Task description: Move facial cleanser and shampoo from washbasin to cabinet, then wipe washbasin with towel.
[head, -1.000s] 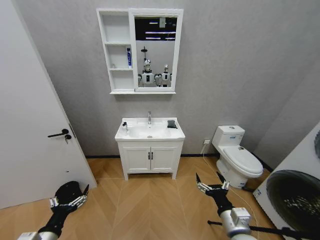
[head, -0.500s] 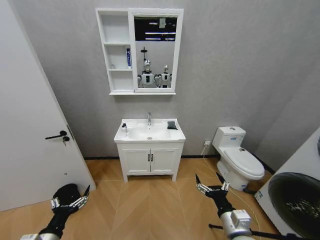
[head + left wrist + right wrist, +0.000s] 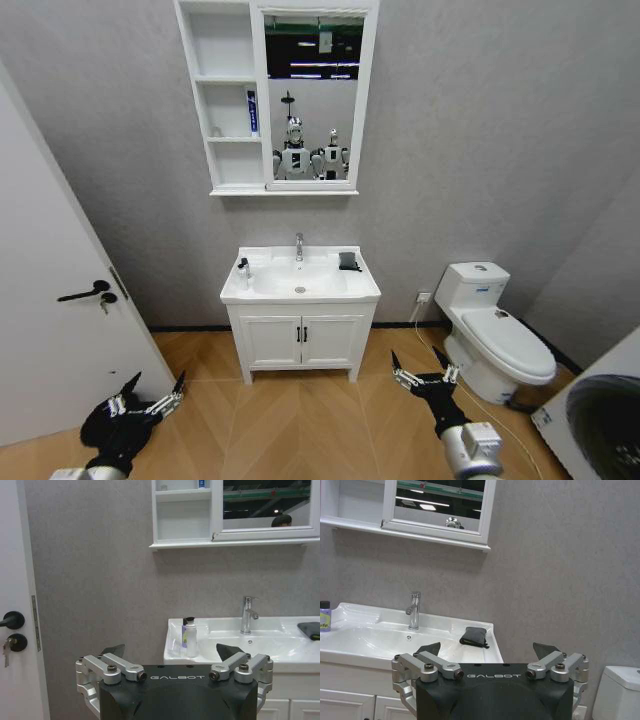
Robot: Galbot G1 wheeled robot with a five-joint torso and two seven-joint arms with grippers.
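Observation:
The white washbasin [image 3: 322, 290] stands ahead against the grey wall. Two capped bottles, one white and one purple, the facial cleanser and shampoo [image 3: 243, 271] [image 3: 189, 638], stand on its left rim. The dark towel [image 3: 349, 261] [image 3: 474, 636] lies folded on its right rim. Above hangs the cabinet [image 3: 228, 100] with a blue-and-white tube upright on its middle shelf. My left gripper [image 3: 148, 398] [image 3: 170, 652] and right gripper [image 3: 424, 370] [image 3: 487, 649] hang low over the wooden floor, both open and empty, well short of the washbasin.
A white door [image 3: 50, 330] with a black handle [image 3: 85, 293] stands at the left. A toilet [image 3: 495, 335] sits right of the washbasin and a washing machine [image 3: 605, 420] at the far right. A two-door cupboard [image 3: 300, 340] carries the basin.
The whole head view has shifted: the camera has moved nearer the washbasin, which now looks larger. Both grippers stay open and low; the left one sits lower in view.

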